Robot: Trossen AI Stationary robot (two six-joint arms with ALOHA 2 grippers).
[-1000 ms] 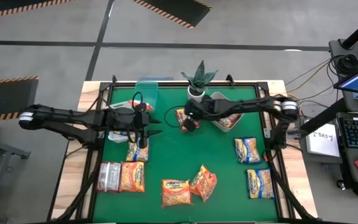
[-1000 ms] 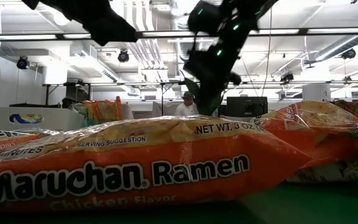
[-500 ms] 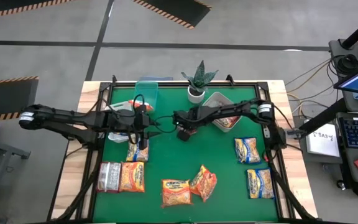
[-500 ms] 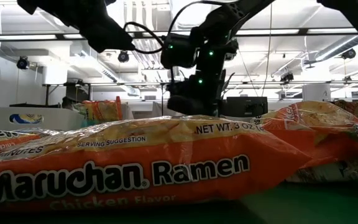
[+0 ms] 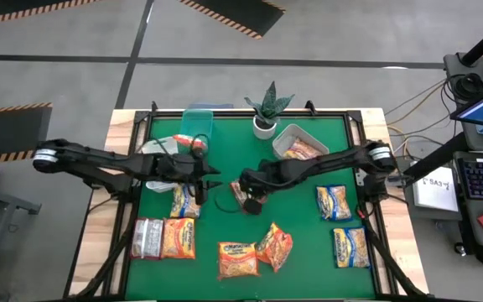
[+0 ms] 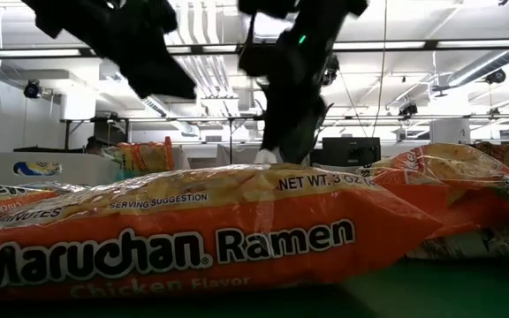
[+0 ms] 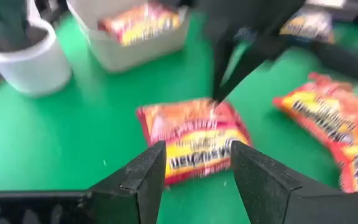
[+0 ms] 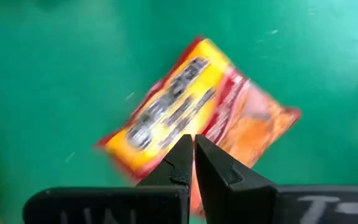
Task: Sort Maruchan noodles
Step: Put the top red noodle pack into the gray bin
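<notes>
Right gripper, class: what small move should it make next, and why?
Probably open. The right gripper is shut, with a red packet at its fingers, seen against the green mat. Whether the packet is gripped is unclear; if it is, the gripper likely must open to let go of it.

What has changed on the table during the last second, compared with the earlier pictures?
The right tool, shut, moved from beside the white bin toward the table's middle, and the red packet came with it; it now shows against the mat, under that tool. Whether it was or is gripped is unclear. The left tool, open, came down a little. The other packets stayed.
</notes>
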